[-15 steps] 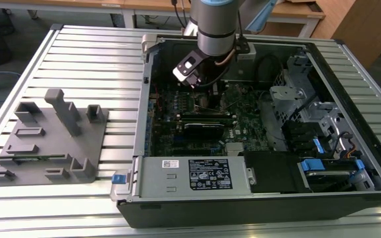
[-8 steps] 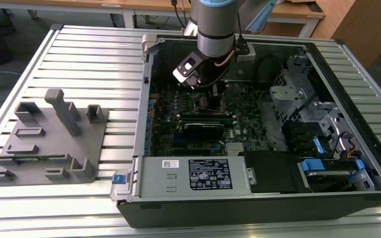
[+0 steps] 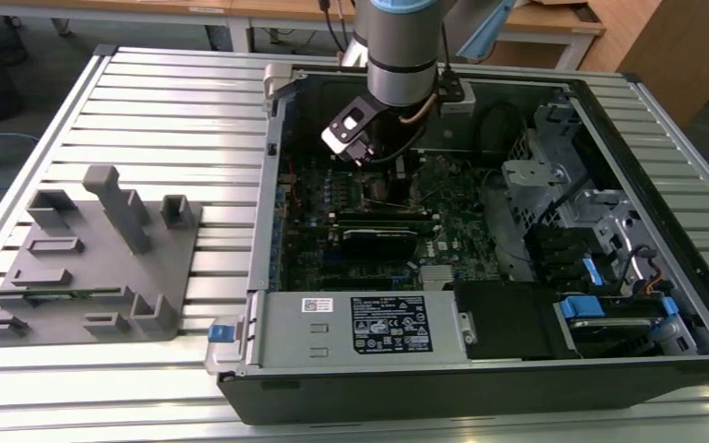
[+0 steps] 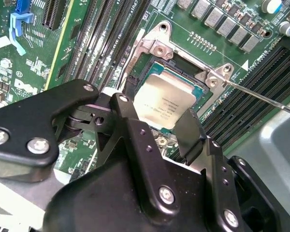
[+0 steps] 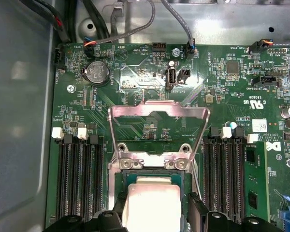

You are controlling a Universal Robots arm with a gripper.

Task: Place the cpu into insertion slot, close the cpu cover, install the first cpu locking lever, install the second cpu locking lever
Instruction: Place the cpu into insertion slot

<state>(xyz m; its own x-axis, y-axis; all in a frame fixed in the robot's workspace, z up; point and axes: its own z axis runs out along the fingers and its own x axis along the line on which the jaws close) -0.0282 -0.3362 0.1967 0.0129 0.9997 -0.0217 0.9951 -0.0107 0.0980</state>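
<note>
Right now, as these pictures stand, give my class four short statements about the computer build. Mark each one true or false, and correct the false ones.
1. The cpu is at the insertion slot, right by the end effector. True.
2. The cpu cover is closed over the cpu. False: it is swung open, clear of the slot.
3. The end effector reaches inside the open computer case. True.
4. The grey fixture stands inside the case. False: it rests on the slatted table, to the exterior view's left of the case.
</note>
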